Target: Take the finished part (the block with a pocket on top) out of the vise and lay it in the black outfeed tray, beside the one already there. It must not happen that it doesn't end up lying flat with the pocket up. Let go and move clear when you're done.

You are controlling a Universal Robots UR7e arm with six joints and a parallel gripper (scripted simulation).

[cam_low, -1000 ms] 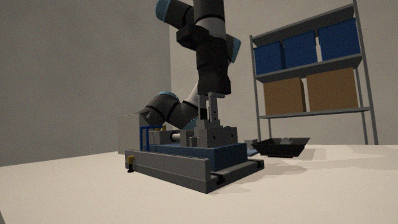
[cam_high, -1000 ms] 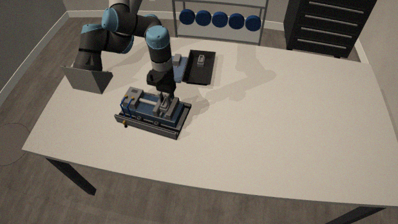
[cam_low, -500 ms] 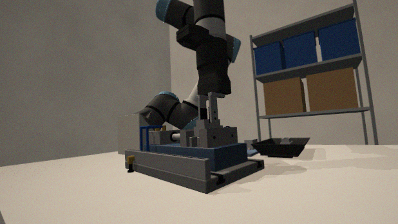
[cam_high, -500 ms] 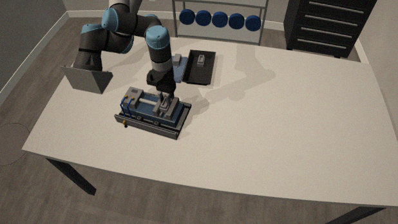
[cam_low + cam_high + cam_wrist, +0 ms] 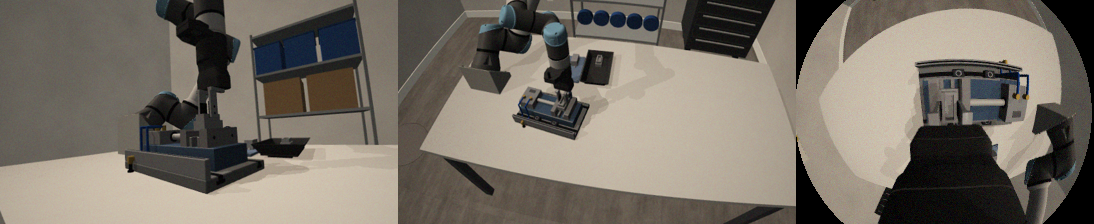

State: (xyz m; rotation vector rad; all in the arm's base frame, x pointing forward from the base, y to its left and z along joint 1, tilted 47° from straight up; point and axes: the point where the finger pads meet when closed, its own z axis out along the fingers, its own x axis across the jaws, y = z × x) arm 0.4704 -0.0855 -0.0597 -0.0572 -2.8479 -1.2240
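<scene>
One arm is reaching straight down over the vise (image 5: 206,151), and its gripper (image 5: 207,107) is clamping the finished part (image 5: 208,121), the grey stepped block rising between the vise jaws. The two fingers (image 5: 212,103) are pointing downward and pressing on the block's upper portion, one on each side; the pocket on top shows between them in the wrist view. Directly beneath the gripper, the part is sitting in the vise, with its lower body between the grey jaw blocks; whether it is lifted clear of its seat cannot be told. In the top view the gripper (image 5: 563,96) is hanging over the jaw end of the vise (image 5: 549,111), while the blue hoses and yellow fittings are lying at the far end, away from the fingers. Beyond the gripper, toward the back of the table (image 5: 655,129), the black outfeed tray (image 5: 591,75) is resting well apart from the vise, carrying another finished block (image 5: 599,60) in its farther half. A blue tray (image 5: 580,67) with a grey block is lying just beside the black one.
</scene>
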